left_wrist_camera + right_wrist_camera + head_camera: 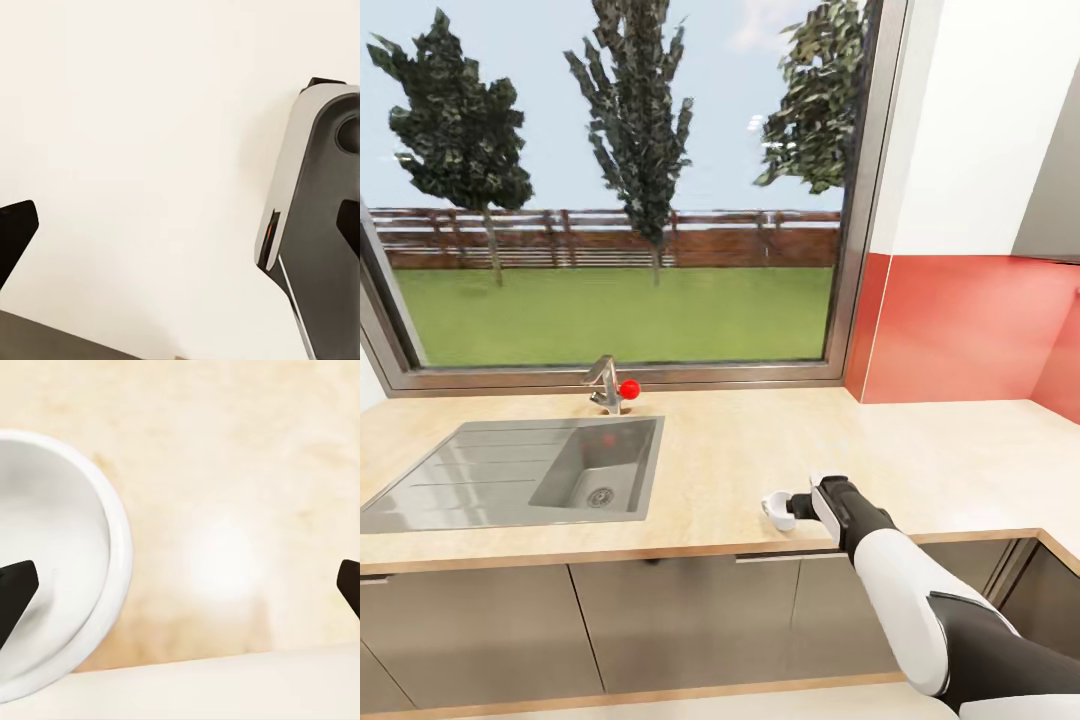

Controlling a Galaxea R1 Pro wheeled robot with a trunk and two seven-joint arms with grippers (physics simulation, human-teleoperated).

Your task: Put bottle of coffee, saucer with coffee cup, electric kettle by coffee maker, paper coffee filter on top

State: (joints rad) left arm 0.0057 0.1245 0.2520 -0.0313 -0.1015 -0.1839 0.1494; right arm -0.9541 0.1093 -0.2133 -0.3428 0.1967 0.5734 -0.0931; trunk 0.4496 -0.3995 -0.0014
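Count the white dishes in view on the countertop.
1: a white dish on the countertop near its front edge, right of the sink, at the right gripper. Others may be out of frame.

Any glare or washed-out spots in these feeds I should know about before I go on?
Head view: evenly lit, sharp, with soft sheen on the sink. Right wrist view: a pale bright patch on the countertop beside the white saucer, and the fingers are dark silhouettes. Left wrist view: nearly featureless cream background, little depth cue.

I'm in a home kitchen: sink (510,470) w/ tap (605,385) in wood-look countertop (780,455), cabinets (660,620) below, garden window (610,180).
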